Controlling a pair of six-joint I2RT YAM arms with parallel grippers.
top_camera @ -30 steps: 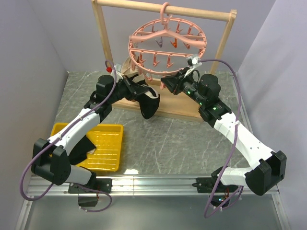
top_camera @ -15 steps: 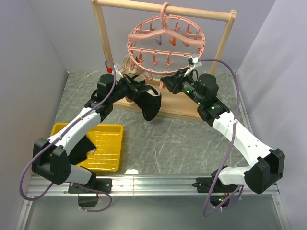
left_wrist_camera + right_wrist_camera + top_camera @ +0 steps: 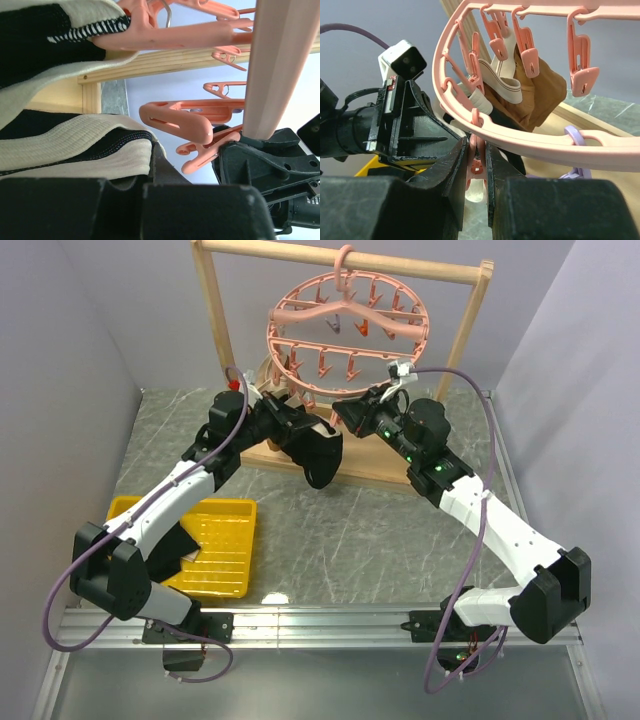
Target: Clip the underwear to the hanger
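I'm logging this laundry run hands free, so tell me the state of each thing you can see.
Underwear: gripped in the shut left jaws, raised beside the hanger.
Hanger: hanging by its hook from the wooden frame.
Peg: squeezed between the right jaws.
Brown garment: clipped to the hanger.
Yellow tray: flat on the table.

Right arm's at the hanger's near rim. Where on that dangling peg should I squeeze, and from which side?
Pinch the peg across its two flat sides, just under its link to the hanger ring, coming in from outside the ring as the right gripper does. It hangs upright, so the fingers flank it, likely leaving the opposite side free for the underwear.
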